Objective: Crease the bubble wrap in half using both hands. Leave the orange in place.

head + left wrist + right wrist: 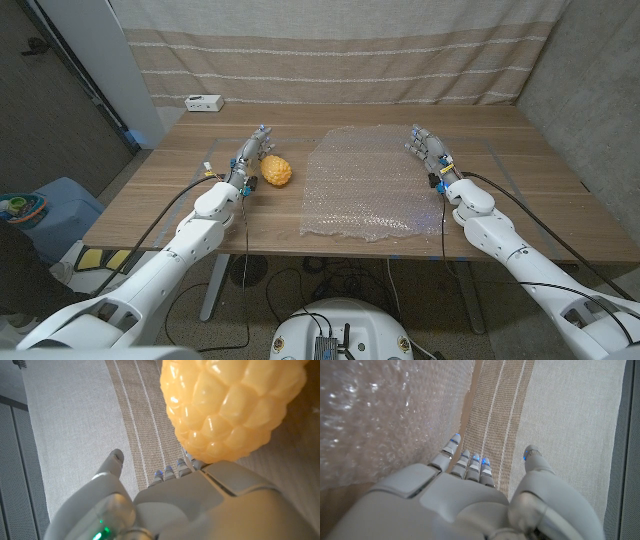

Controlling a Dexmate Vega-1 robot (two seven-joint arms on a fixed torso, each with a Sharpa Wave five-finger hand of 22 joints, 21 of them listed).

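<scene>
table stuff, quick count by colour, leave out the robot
orange/yellow: 1, the bumpy orange beside the left hand
clear: 1, the bubble wrap lying flat, next to the right hand
white: 1, a small box at the far left edge
total: 3

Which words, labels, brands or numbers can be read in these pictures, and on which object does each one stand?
No text can be read.
White box at the table's far edge: dark marks on its side, too small to read.
Bubble wrap, orange: no lettering visible.
</scene>
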